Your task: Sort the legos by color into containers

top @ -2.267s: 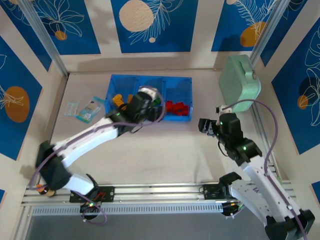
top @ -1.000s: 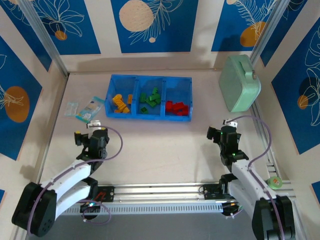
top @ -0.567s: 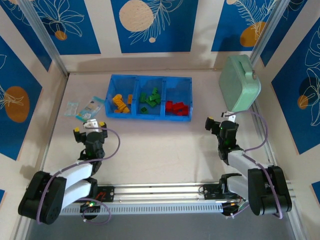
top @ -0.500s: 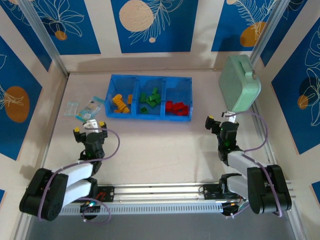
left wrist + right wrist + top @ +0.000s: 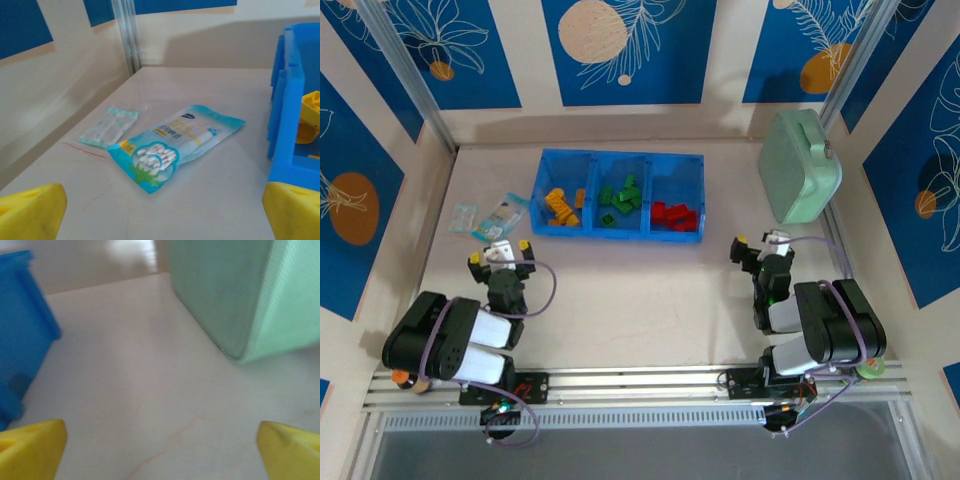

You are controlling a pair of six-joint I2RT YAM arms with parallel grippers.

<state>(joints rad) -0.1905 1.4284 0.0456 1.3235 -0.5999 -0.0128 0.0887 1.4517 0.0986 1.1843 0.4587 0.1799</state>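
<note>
Here, studded plastic legos (image 5: 620,197) sit in rectangular containers (image 5: 620,237).

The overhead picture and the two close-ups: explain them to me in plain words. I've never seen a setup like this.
The wide picture looks down from above on a table with two robot arms bolted at its near edge. Each arm ends in a two-finger claw with yellow tips: the left gripper and the right gripper. The two close-ups come from small cameras on the wrists, so the yellow corners at the bottom are each claw's own fingertips. On the table are a blue tray with three compartments holding orange-yellow legos, green legos and red legos, two packets to its left, and a mint-green case to the right. Both claws are open and hold nothing.
</note>
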